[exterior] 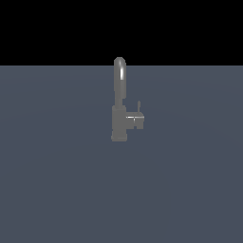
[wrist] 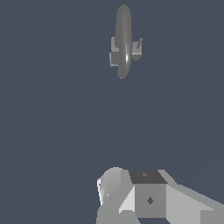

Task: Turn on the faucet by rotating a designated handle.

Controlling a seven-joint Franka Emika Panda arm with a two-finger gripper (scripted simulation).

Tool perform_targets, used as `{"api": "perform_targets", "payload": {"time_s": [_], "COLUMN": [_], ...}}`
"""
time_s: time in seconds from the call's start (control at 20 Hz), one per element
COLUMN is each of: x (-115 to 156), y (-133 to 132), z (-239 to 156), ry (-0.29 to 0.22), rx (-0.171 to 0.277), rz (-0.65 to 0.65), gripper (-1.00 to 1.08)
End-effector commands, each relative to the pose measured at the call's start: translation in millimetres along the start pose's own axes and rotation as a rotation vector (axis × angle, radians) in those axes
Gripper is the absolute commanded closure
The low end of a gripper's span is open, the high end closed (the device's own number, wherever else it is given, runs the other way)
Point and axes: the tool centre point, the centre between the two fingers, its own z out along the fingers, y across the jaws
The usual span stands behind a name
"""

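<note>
Faucet (exterior: 119,102) stands upright mid-floor (exterior: 57,190), spout arched overhead. Handle (exterior: 136,118) juts toward the exterior view's right, thin pin upright. Gripper (wrist: 146,197) well apart from the faucet, touching nothing; jaw state cannot be told.

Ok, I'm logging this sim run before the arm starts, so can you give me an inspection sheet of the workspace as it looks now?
Surface: flat blue-grey floor, uniform, no marks seen.
Job's things: the faucet stands upright, with its arched spout on top. The handle sticks out of the base toward the exterior view's right, with a thin pin upright on it. Nothing touches either.
Clutter: nothing seen.
Grippers: the gripper shows only in the wrist view, as grey blocks at the frame edge, well apart from the faucet; the fingers are not clear enough to call open or shut.
Cables: nothing seen.
Surroundings: black background above the floor in the exterior view; the arm is not in that view.
</note>
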Motion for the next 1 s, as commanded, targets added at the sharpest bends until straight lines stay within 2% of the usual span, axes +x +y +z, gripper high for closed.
{"api": "perform_targets", "payload": {"time_s": [0.0,0.5,0.95], "x": [0.0,13.8,50.9], "y": [0.0,-0.3,0.7], "z": [0.0,1.2,6.3], "ry": [0.0,-0.031,-0.116], "rx": [0.0,0.03,0.112], "rz": [0.0,0.03,0.111], "gripper": [1.08,1.08,1.08]}}
